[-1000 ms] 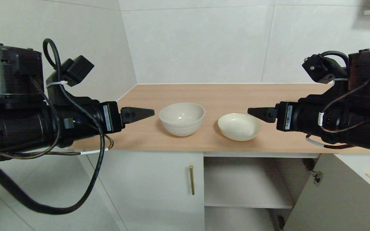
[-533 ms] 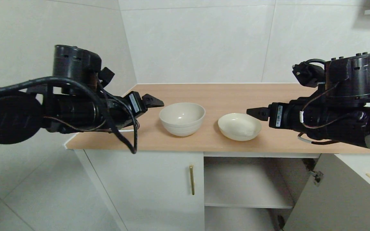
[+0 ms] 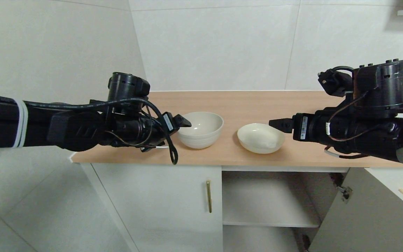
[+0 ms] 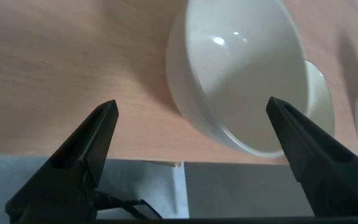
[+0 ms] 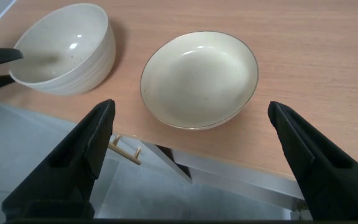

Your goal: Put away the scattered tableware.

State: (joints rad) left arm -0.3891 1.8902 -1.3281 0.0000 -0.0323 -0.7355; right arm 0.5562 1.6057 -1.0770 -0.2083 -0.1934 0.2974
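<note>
Two cream bowls stand on the wooden counter (image 3: 243, 101). The deep ribbed bowl (image 3: 198, 129) is on the left and the shallow bowl (image 3: 261, 137) on the right. My left gripper (image 3: 184, 122) is at the deep bowl's left rim. In the left wrist view this gripper (image 4: 191, 112) is open, its fingers spread narrower than the deep bowl (image 4: 241, 81) ahead of it. My right gripper (image 3: 276, 124) hovers just right of the shallow bowl. It stands open (image 5: 191, 112) above the shallow bowl (image 5: 199, 79), with the deep bowl (image 5: 64, 50) beyond.
Under the counter, the right cabinet door (image 3: 369, 213) is swung open, showing a white shelf (image 3: 268, 196). The left door is closed and has a gold handle (image 3: 208, 196). Tiled walls close off the counter's back and left.
The left arm has stretched forward and right, bringing its gripper up to the deep bowl's rim. The right arm moved in slightly at first, then held still.
</note>
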